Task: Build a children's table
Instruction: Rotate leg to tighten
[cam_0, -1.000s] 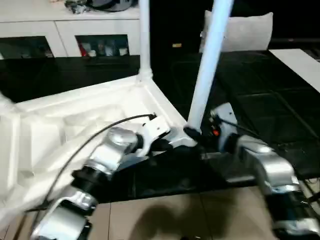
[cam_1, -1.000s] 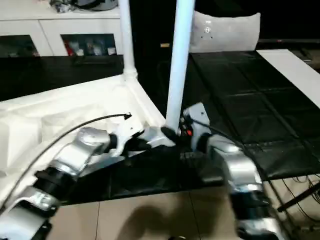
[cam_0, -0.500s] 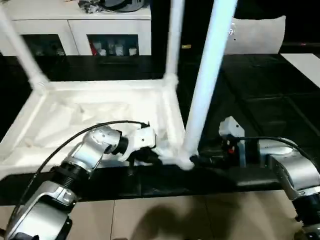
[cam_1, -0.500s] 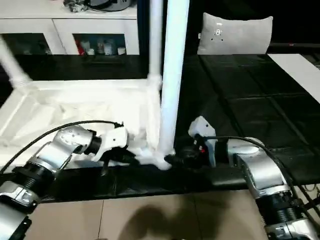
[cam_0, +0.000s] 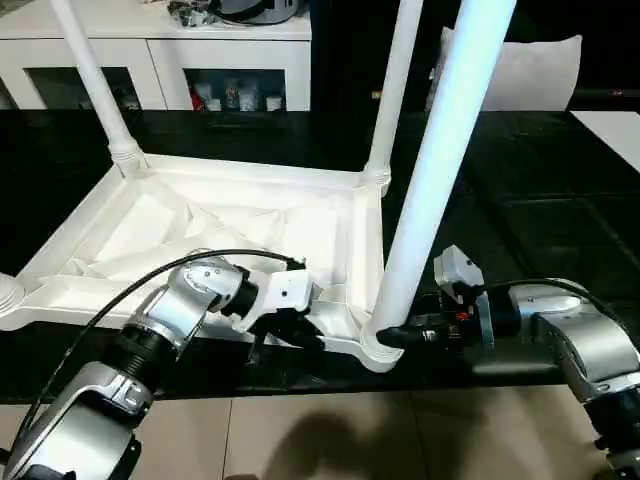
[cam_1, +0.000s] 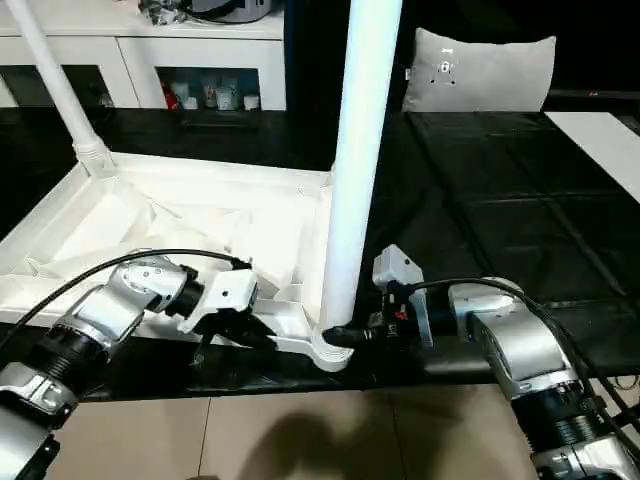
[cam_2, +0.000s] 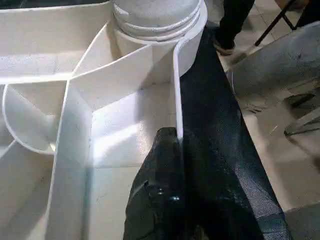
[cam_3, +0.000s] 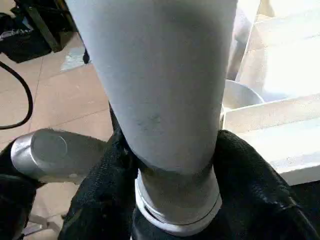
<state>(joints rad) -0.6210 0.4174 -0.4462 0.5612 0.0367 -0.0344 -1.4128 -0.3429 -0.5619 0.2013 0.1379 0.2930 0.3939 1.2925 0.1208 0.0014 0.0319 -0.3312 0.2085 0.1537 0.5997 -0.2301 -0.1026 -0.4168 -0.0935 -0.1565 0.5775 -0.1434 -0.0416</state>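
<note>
The white tabletop (cam_0: 150, 215) lies upside down on the black work table, ribs facing up. Three white legs stand upright in its corner sockets: back left (cam_0: 95, 80), back right (cam_0: 395, 90) and the thick near one (cam_0: 440, 170) at the front right corner. My left gripper (cam_0: 298, 335) is shut on the tabletop's front rim, just left of that corner; one black finger (cam_2: 160, 190) presses against the inner side of the rim. My right gripper (cam_0: 395, 337) is shut on the base of the near leg (cam_3: 160, 75), with black fingers (cam_3: 100, 200) on either side above the socket.
The black work table (cam_0: 540, 220) stretches to the right and behind. A white cabinet with glass doors (cam_0: 160, 60) and a grey cushion (cam_0: 540, 70) stand at the back. Tiled floor (cam_0: 330, 440) runs along the near edge, and a person's foot (cam_2: 222, 47) stands there.
The camera has barely moved. The tabletop, earlier skewed with one corner toward me, now lies square to the table edge. Both grippers kept their holds.
</note>
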